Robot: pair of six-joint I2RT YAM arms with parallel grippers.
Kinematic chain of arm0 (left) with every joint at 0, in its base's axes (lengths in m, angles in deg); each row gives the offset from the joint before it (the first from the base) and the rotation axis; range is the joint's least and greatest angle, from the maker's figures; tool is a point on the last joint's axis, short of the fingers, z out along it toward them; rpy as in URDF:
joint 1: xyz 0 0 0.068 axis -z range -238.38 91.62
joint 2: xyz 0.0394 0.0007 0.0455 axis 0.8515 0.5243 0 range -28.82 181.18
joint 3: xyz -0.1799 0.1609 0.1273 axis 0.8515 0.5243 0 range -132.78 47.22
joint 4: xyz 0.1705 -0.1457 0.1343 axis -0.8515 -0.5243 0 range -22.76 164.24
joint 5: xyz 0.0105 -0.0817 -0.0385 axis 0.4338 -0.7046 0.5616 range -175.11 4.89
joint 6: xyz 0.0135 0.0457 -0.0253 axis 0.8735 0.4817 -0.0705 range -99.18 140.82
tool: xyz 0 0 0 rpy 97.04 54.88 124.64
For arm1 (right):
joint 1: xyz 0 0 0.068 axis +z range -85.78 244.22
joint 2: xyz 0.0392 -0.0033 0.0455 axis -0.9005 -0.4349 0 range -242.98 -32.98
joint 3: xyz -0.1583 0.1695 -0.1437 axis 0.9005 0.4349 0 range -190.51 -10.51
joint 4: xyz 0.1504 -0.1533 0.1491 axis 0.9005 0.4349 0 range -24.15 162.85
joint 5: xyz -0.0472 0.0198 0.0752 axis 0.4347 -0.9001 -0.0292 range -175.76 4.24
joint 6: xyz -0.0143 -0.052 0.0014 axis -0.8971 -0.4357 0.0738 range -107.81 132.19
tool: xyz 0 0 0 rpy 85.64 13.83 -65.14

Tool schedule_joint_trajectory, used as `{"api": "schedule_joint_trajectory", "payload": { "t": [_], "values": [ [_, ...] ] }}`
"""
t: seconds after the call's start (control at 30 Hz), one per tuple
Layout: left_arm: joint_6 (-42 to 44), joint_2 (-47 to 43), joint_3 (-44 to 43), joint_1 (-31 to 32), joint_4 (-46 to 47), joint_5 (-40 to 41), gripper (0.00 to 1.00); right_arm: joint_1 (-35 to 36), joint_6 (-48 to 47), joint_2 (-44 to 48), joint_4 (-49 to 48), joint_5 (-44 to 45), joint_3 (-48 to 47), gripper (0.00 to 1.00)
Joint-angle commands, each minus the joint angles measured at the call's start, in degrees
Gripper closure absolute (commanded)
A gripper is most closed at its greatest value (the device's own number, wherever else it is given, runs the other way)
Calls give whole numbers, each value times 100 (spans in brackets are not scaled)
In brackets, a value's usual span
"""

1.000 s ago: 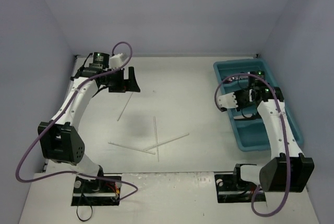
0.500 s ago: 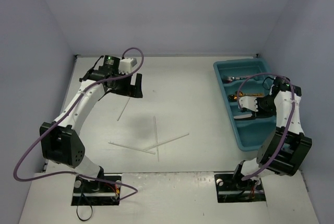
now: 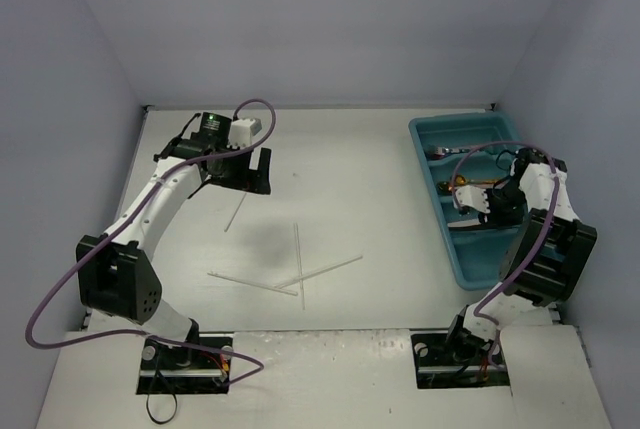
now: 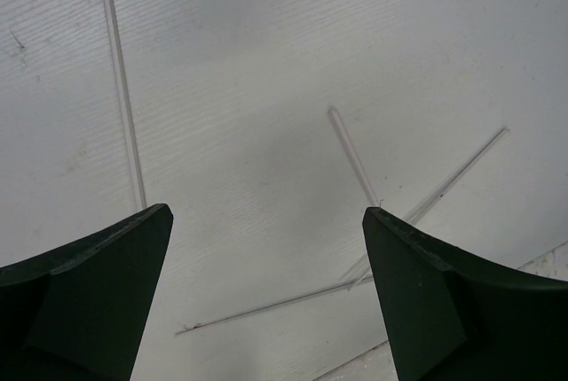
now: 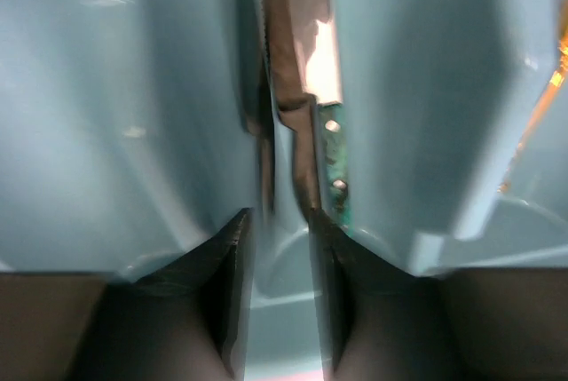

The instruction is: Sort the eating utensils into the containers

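Note:
Several thin white sticks lie on the table: one (image 3: 237,211) just below my left gripper (image 3: 260,171), the others crossed near the middle (image 3: 299,267). The left gripper is open and empty, above the table. In the left wrist view (image 4: 266,248) sticks show on the left (image 4: 120,88) and ahead (image 4: 353,154). The teal tray (image 3: 465,274) stands at the right with a gold spoon (image 3: 468,187) in it. My right gripper (image 3: 480,199) is low inside a tray compartment, jaws slightly apart with nothing between them (image 5: 277,221). Dark knives (image 5: 288,88) lie just ahead of its fingertips.
Grey walls close the table on three sides. The tray's dividers (image 5: 399,88) rise close on both sides of the right fingers. The arm bases (image 3: 185,359) sit at the near edge.
The left gripper has shifted slightly toward the sticks. The right arm's wrist has shifted further right, with its gripper now low in a compartment.

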Motion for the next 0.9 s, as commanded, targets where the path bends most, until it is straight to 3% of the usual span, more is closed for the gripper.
{"api": "schedule_joint_trajectory", "payload": {
  "t": [0.0, 0.23, 0.3, 0.43, 0.5, 0.57, 0.73, 0.87],
  "values": [
    [113, -362, -11, -35, 98, 345, 12, 49, -3602, -67, -13, 97, -479, 60],
    [130, -310, 57, -131, 86, 1138, 13, 246, -3203, 69, -20, -287, -884, 58],
    [207, -172, 35, -200, 45, 1484, 21, 432, -2720, 201, -5, -583, -1030, 59],
    [390, 498, -208, -343, -162, 1920, 46, 1182, -255, 451, -13, -1615, -1596, 61],
    [334, 676, -209, -405, -202, 2085, 49, 1449, 764, 504, -32, -2002, -1821, 61],
    [274, 893, -149, -420, -202, 2304, 49, 1771, 2358, 542, -32, -2504, -2144, 61],
    [363, 1487, -196, -458, -209, 2292, 54, 2223, 4666, 572, -201, -3542, -2298, 61],
    [475, 1943, -387, -497, -191, 2178, 63, 2455, 5595, 597, -333, -3925, -2152, 62]
  ]
}}
